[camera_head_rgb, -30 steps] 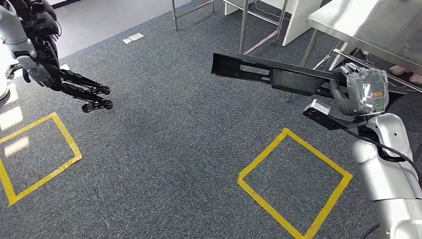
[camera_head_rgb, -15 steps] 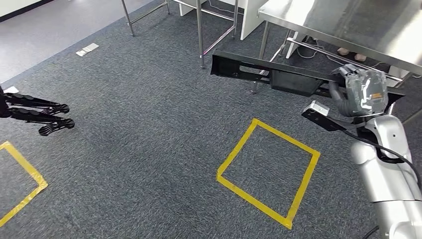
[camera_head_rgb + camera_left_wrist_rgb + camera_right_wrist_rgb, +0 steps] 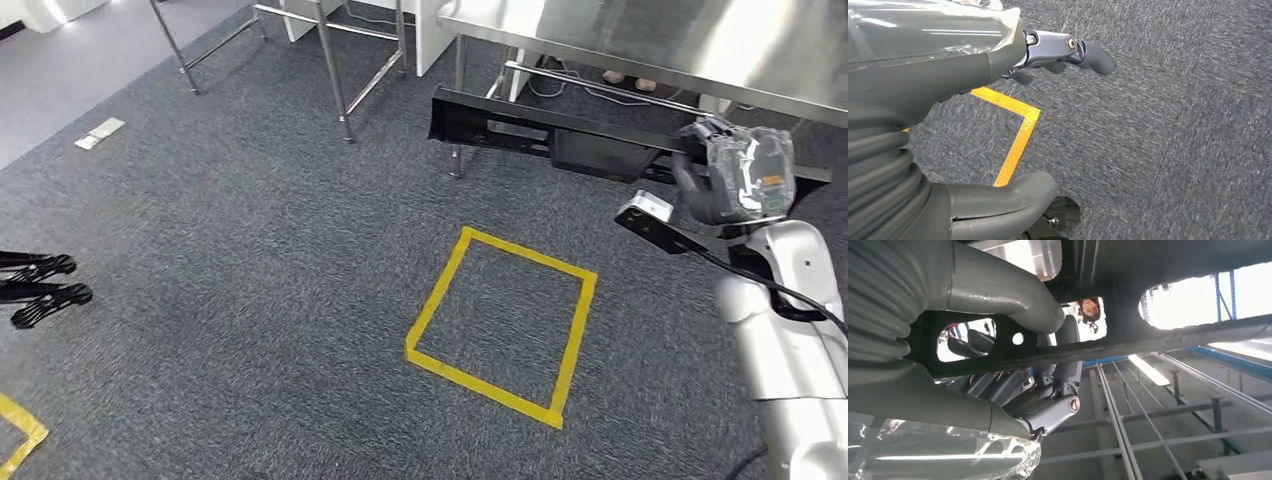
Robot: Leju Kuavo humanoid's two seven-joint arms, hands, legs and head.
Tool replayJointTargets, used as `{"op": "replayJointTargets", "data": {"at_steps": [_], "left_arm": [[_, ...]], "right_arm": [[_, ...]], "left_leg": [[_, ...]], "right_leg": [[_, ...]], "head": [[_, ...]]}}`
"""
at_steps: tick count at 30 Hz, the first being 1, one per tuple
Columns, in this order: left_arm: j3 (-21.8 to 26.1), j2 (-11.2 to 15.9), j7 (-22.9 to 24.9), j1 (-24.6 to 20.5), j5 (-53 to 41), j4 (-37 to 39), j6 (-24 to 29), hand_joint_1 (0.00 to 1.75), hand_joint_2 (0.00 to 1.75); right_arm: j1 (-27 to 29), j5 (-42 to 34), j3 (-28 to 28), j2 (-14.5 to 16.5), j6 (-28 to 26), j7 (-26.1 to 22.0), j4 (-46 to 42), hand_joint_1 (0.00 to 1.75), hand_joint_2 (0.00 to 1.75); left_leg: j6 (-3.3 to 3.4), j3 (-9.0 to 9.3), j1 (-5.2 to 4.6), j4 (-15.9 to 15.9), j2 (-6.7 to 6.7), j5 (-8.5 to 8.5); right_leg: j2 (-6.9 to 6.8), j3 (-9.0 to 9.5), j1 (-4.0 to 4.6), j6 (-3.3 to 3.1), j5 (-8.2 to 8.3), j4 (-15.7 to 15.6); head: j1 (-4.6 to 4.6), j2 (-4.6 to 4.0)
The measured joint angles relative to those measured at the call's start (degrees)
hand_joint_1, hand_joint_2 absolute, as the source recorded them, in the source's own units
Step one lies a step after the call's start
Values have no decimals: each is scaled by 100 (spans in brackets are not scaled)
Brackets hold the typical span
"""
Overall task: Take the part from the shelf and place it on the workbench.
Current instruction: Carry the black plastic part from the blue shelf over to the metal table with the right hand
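My right hand (image 3: pixel 735 175), wrapped in clear film, grips a long black plastic part (image 3: pixel 540 135) and holds it level out in front of me, its free end pointing left. The steel workbench (image 3: pixel 700 50) stands just beyond the part at the upper right. In the right wrist view my fingers (image 3: pixel 1048 390) curl around a bar of the part (image 3: pixel 1128 290), which has cut-out openings. My left hand (image 3: pixel 45 290) hangs out of the head view over the carpet with fingers stretched out and nothing in them; the left wrist view shows its fingers (image 3: pixel 1068 47) spread above the floor.
A yellow tape square (image 3: pixel 500 320) marks the grey carpet in front of the workbench. Metal table legs (image 3: pixel 335 70) stand at the upper left. A person's feet (image 3: pixel 625 77) show beneath the workbench. Another yellow tape corner (image 3: pixel 1018 135) lies under my left hand.
The whole picture has shifted as I turn and walk: workbench and yellow square now lie more to the centre. My right hand still holds the part; another robot's black limbs sit lower in the picture.
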Motion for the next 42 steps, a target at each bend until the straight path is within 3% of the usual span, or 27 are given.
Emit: {"op": "replayJointTargets", "data": {"at_steps": [1, 3, 5, 6, 7, 8, 9, 10, 12, 14, 16, 17, 18, 20, 22, 23, 24, 26, 27, 29, 31, 34, 37, 40, 42], "left_arm": [[4, -2, 3, -8, 0, 0, -1, 0, 175], [10, -6, 7, -19, 1, 0, -2, 0, 175], [18, -10, 7, -14, 0, 0, -2, 0, 175], [23, -11, 8, -7, 0, 0, -2, 0, 175], [28, -11, 10, 1, 0, 0, -4, 0, 175], [31, -11, 14, 6, 1, 0, -7, 0, 175], [33, -11, 19, 8, 2, 0, -10, 0, 175], [34, -11, 24, 8, 7, 0, -13, 0, 175], [39, 3, 31, 11, 22, 1, -9, 0, 175], [50, 22, 34, 23, 44, 3, 2, 0, 175], [60, 18, 38, 33, 68, 4, 8, 0, 175], [64, 16, 51, 29, 77, 3, 8, 0, 175], [71, 11, 69, 23, 80, 3, 5, 0, 175], [97, 11, 123, 14, 84, 2, -3, 0, 175], [123, 4, 159, 23, 89, 2, -23, 0, 175], [131, 1, 168, 29, 92, 2, -37, 0, 175], [137, -3, 175, 33, 94, 2, -54, 0, 175], [145, -7, 192, 31, 96, 2, -92, 0, 175], [151, -2, 205, 24, 96, 2, -109, 0, 175], [163, 7, 231, 10, 96, 2, -145, 0, 175], [175, 14, 264, 3, 99, 2, -195, 0, 175], [193, 22, 319, -2, 114, 2, -250, 0, 175], [202, 26, 362, -9, 122, 2, -276, 0, 175], [202, 28, 392, -9, 103, 2, -276, 0, 175], [202, 28, 399, -9, 91, 2, -275, 0, 175]], "right_arm": [[-3, 2, 0, 6, 1, -1, 11, 175, 175], [-29, 7, -1, 8, 1, -5, 23, 175, 175], [-56, 8, 2, 29, 1, -5, 31, 175, 175], [-61, 8, 4, 44, 1, -5, 39, 175, 175], [-61, 8, 6, 60, 1, -6, 50, 175, 175], [-59, 8, 7, 69, 1, -7, 63, 175, 175], [-61, 8, 7, 78, 3, -9, 75, 175, 175], [-72, 8, 6, 84, 7, -10, 85, 175, 175], [-119, 8, 7, 104, 23, -12, 109, 175, 175], [-174, 8, 14, 134, 46, -22, 155, 175, 175], [-197, 18, 30, 162, 53, -45, 201, 175, 175], [-207, 36, 38, 171, 41, -56, 216, 175, 175], [-234, 65, 46, 175, 25, -67, 228, 175, 175], [-312, 134, 67, 197, -25, -77, 251, 175, 175], [-354, 205, 94, 228, -62, -66, 279, 175, 175], [-354, 251, 108, 235, -71, -46, 298, 175, 175], [-356, 303, 122, 239, -79, -20, 318, 175, 175], [-385, 398, 146, 248, -87, 34, 360, 175, 175], [-422, 427, 157, 257, -89, 56, 386, 175, 175], [-505, 463, 177, 274, -91, 94, 443, 175, 175], [-566, 481, 196, 284, -91, 111, 493, 175, 175], [-647, 490, 226, 302, -76, 109, 555, 175, 175], [-729, 491, 256, 333, -72, 105, 617, 175, 175], [-780, 494, 286, 352, -72, 105, 671, 175, 175], [-810, 497, 301, 362, -72, 105, 705, 175, 175]], "left_leg": [[-23, 10, 14, -3, 26, -18], [-72, -53, 55, 174, -127, -164], [-98, -357, 75, 816, -422, -494], [-93, -573, 72, 1219, -504, -651], [-75, -766, 63, 1541, -546, -737], [-41, -877, 49, 1672, -565, -708], [15, -885, 28, 1585, -589, -566], [96, -796, -1, 1305, -645, -344], [316, -501, -62, 574, -924, 60], [455, -317, -108, 177, -1126, 170], [468, -220, -128, 45, -1036, 165], [448, -155, -119, -45, -959, 201], [425, -89, -102, -142, -882, 241], [371, -12, -63, -266, -736, 297], [344, -8, -32, -272, -608, 289], [318, -7, -9, -267, -558, 279], [281, -6, 22, -255, -514, 265], [170, -10, 90, -183, -451, 210], [105, -27, 106, -130, -431, 172], [15, -71, 97, -31, -411, 110], [65, -96, 86, -13, -416, 114], [184, -83, 94, -55, -421, 148], [199, -72, 104, -85, -421, 168], [127, -68, 118, -96, -420, 182], [-14, -69, 133, -104, -419, 188]], "right_leg": [[67, 3, -12, -51, 0, 6], [180, 16, -26, -120, 6, 1], [292, 29, -25, -174, 5, -2], [355, 30, -10, -193, 6, -2], [425, 31, 10, -206, 5, -2], [498, 33, 35, -215, 7, -2], [574, 38, 61, -221, 9, -2], [653, 42, 85, -226, 13, -2], [800, 39, 116, -241, 27, -2], [938, 17, 81, -235, 41, -6], [1072, 0, 56, -192, 68, -34], [1007, -21, 67, -171, 68, -25], [860, -71, 84, -164, 23, 52], [463, -321, 80, -167, -215, 548], [315, -658, 19, -127, -485, 1258], [291, -740, -29, -70, -525, 1436], [269, -713, -81, 15, -481, 1401], [198, -327, -193, 223, -207, 690], [176, -111, -211, 290, -100, 332], [178, 95, -228, 276, -20, -30], [214, 86, -236, 200, -19, -26], [219, 86, -217, 187, -16, -26], [216, 84, -183, 115, -19, -25], [215, 80, -157, 76, -16, -22], [215, 72, -144, 70, -12, -19]], "head": [[-24, 0], [-36, 0], [-52, 0], [-60, 0], [-61, 0], [-62, 0], [-63, 0], [-63, 0], [-51, 0], [-42, 0], [-60, 0], [-69, 0], [-59, 0], [-29, 0], [-13, 0], [-10, 0], [-10, 0], [-5, 0], [9, 0], [15, 0], [-20, 0], [-54, 0], [-55, 0], [-53, 0], [-51, 0]]}}
